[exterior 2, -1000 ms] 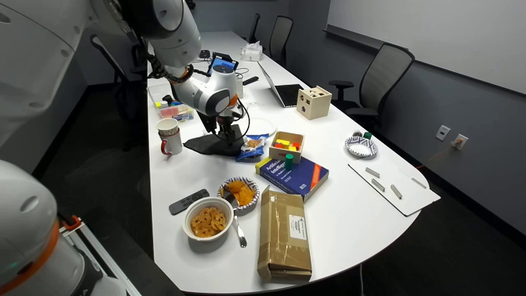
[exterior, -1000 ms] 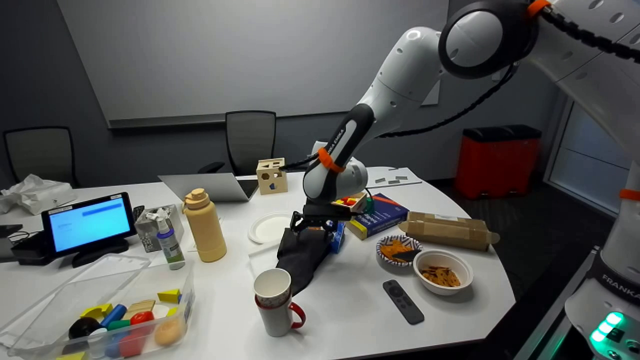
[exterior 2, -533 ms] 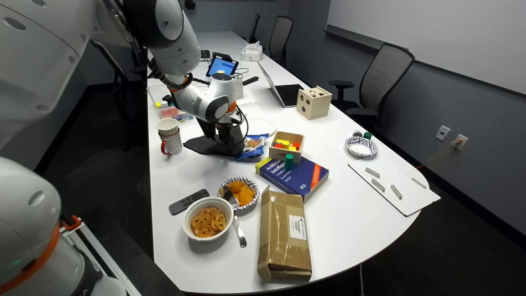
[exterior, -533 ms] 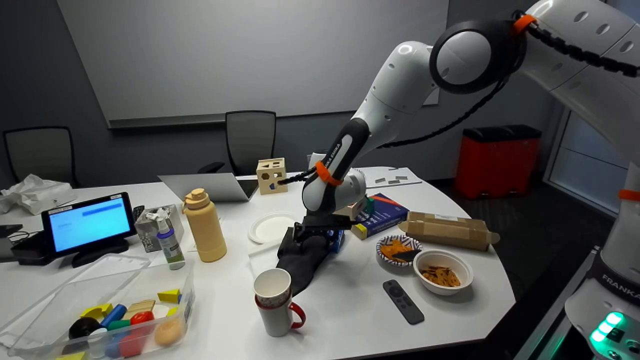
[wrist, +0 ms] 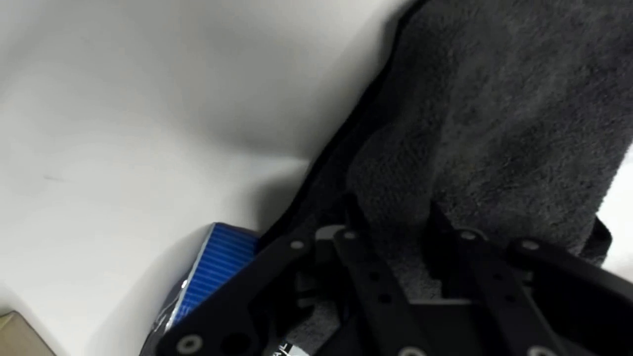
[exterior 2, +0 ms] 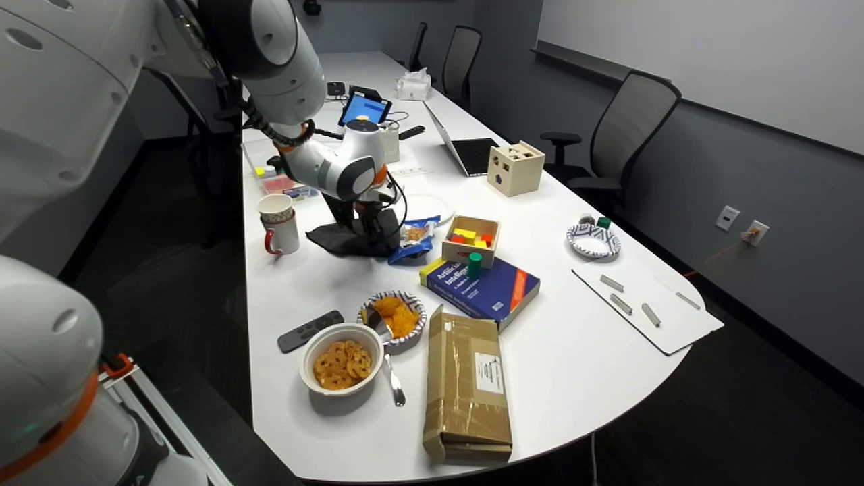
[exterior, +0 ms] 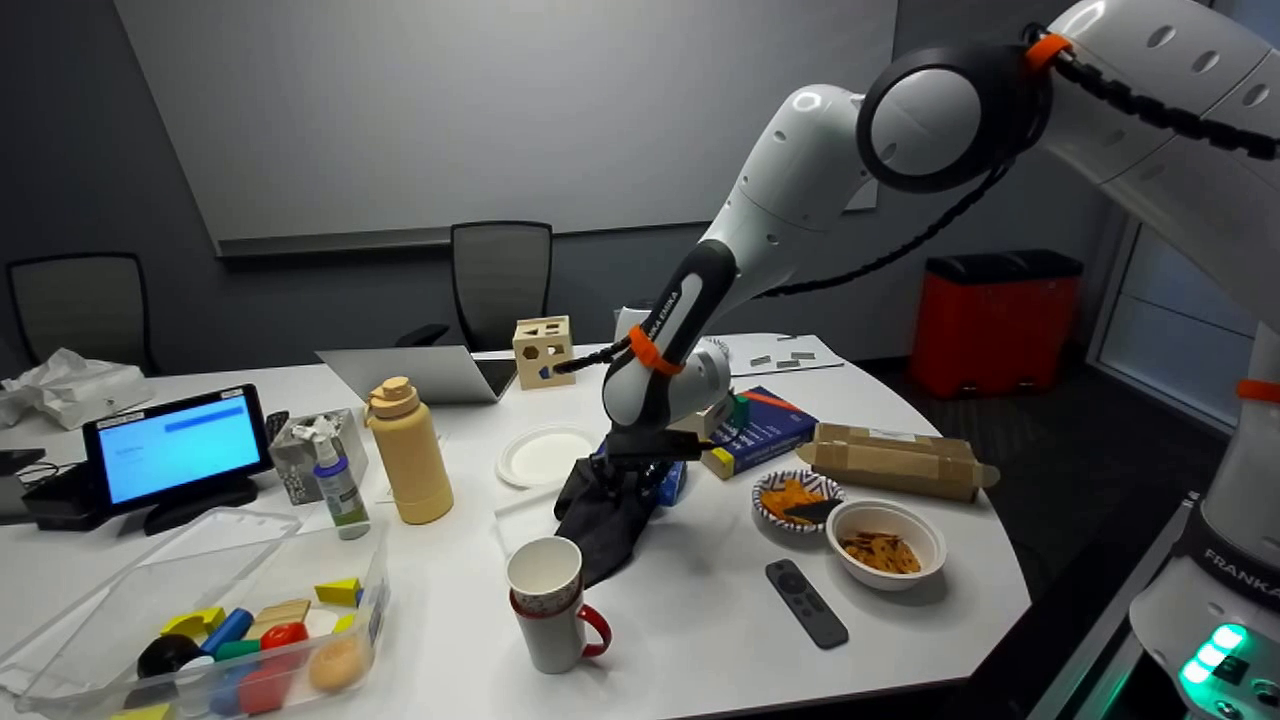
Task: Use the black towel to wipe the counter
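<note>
Since wiping likely calls for a firm hold, the gripper (wrist: 394, 213) appears to be closing on a bunched fold of the towel (exterior: 605, 525), at its end away from the mug (exterior: 552, 638). The towel lies on the surface (exterior: 700, 625) near the mug, long axis leading off from it, tapered free end pointing toward it.

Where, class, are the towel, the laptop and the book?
Towel (wrist: 494, 128), in the wrist view: fuzzy upper surface.
Laptop (exterior: 425, 374), in an exterior view: back of its lid.
Book (exterior 2: 482, 291), in an exterior view: blue cover.
</note>
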